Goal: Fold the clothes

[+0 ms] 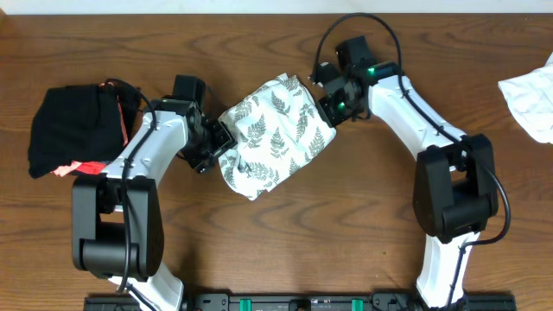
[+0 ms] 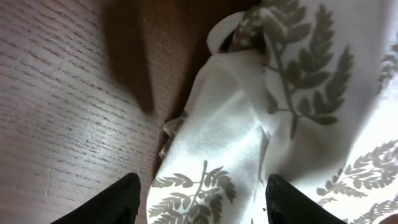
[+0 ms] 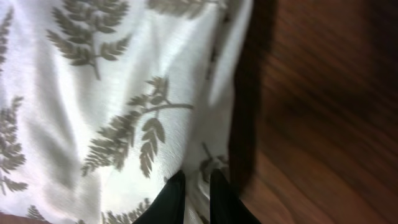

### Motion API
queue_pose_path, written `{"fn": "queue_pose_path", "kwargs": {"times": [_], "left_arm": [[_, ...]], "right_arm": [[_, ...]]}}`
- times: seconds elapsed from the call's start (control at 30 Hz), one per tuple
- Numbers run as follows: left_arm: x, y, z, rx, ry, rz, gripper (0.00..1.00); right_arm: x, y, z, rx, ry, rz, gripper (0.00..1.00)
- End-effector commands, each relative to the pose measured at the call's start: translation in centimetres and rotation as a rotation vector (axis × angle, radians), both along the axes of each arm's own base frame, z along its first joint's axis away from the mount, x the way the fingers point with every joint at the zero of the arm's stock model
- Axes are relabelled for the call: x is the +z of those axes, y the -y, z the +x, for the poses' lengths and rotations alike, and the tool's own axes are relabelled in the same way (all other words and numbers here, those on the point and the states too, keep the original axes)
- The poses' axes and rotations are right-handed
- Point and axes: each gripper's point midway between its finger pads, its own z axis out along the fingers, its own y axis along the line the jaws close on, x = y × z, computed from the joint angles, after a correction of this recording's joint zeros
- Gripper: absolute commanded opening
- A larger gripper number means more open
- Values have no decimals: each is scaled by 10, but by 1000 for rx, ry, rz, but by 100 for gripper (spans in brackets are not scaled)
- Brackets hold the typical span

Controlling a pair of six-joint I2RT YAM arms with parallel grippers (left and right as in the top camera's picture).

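Two arms reach inward over the wooden table [image 1: 363,233] to the bundled fern-print dress [image 1: 275,136] at its middle, the left gripper [image 1: 220,145] at the bundle's left edge and the right gripper [image 1: 331,105] at its upper right corner. The wrist views show the jaws: the left pair spread either side of a fold, the right pair just starting to open over the dress's edge.

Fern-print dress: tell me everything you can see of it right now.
The dress is thin white fabric printed with grey-green fern leaves, folded into a compact, slightly puffy bundle lying askew on the wooden table between the arms. What looks like a strap loop shows at its left edge. The left gripper straddles that edge, open; the right gripper is just starting to open over the opposite edge.
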Motion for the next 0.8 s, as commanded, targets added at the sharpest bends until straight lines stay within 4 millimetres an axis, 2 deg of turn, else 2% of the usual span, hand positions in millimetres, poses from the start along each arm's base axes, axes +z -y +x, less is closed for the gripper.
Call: {"fn": "queue_pose_path", "kwargs": {"times": [0.0,0.13,0.23,0.47,0.63,0.77], "left_arm": [[-18,-2,-7,-18,-52,9,66],[-37,-1,-14,-23,-108,13,66],[-43,7,-12,-37,-109,-13,66],[-39,33,-3,-84,-54,-81,66],[-39,32,-14,-86,-100,-75,66],[-35,34,-22,-126,-120,-133,65]], "right_arm": [[-14,-8,-7,35,-37,14,14],[-19,-13,-11,47,-49,9,14],[-21,-18,-14,61,-53,7,15],[-34,-22,-19,71,-83,-4,15],[-50,-19,-25,70,-125,-19,15],[-52,-19,-24,69,-127,-19,15]]}}
